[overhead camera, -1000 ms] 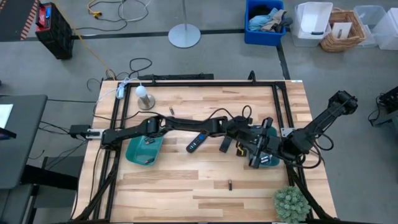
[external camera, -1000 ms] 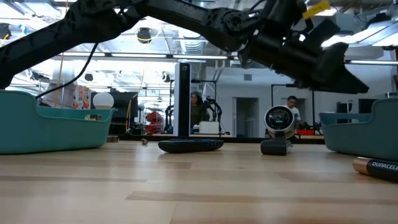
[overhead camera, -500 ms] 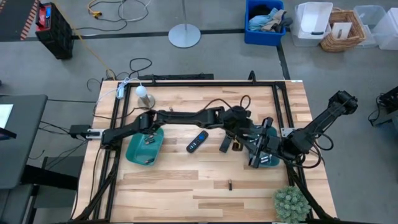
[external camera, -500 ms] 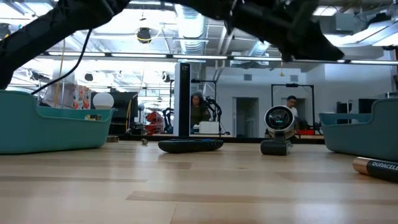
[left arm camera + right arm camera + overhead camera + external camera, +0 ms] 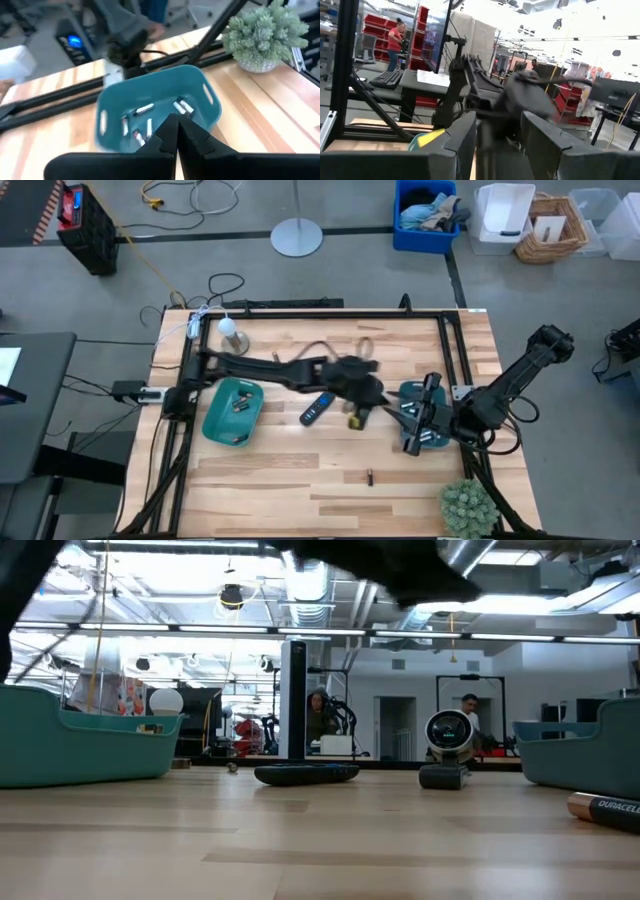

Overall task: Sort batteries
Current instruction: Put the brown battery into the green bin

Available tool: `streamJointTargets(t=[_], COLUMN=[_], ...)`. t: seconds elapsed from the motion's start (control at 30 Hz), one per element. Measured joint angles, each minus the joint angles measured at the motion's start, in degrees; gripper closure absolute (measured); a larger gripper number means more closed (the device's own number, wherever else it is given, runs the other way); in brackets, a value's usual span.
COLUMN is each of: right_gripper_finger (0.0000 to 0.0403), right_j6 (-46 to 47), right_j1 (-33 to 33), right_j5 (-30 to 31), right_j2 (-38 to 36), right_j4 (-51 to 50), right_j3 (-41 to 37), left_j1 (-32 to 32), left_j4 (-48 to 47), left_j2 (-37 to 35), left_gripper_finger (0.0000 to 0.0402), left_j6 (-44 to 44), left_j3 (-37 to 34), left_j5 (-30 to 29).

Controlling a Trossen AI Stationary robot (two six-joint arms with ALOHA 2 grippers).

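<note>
— What's the surface, and what's around it?

— A pale wooden desk (image 5: 300,470) on a grey concrete floor. On the floor beyond the far edge are a blue bin (image 5: 425,220), a wicker basket (image 5: 550,228) and a round stand base (image 5: 297,237). The low view shows two people (image 5: 318,718) far back in the room.

— Count things for me.

— Two teal trays: a left tray (image 5: 215,425) and a right tray (image 5: 210,102). One black remote control (image 5: 317,409) lies between them. One potted plant (image 5: 467,505) sits at the near right corner and one white bulb (image 5: 233,338) at the far left.

— And the batteries?

— About six batteries (image 5: 144,109) lie in the right tray, and a few more in the left one. One loose Duracell cell (image 5: 605,808) lies on the near desk.

— The claws?

— The left claw (image 5: 175,119) hangs mid-desk just left of the right tray, tips pressed together, with nothing seen between them. The right claw (image 5: 499,122) is over the right tray, spread apart and empty.
</note>
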Motion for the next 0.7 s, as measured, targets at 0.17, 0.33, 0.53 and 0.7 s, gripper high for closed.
streamJointTargets(t=[0.17,0.33,0.53,0.7], right_gripper_finger=[0.0230,0.0230,0.0230,0.0228], right_j6=[6.88,24.03,40.69,45.55], right_j1=[-0.97,-5.26,-10.08,-10.60], right_j5=[0.05,-0.93,-8.77,-9.51], right_j2=[-0.04,0.43,6.40,15.04], right_j4=[-5.16,-17.76,-28.41,-37.30], right_j3=[0.00,0.00,3.35,10.51], left_j1=[0.14,-0.20,-0.47,-0.43], left_j4=[19.00,29.33,28.01,25.75], left_j2=[-16.79,-32.79,-49.02,-58.41], left_gripper_finger=[0.0401,0.0401,0.0401,0.0401], left_j6=[-5.63,-9.07,-11.29,-11.29], left_j3=[-29.78,-51.06,-66.34,-74.57], left_j5=[-3.80,-7.84,-14.76,-20.79])
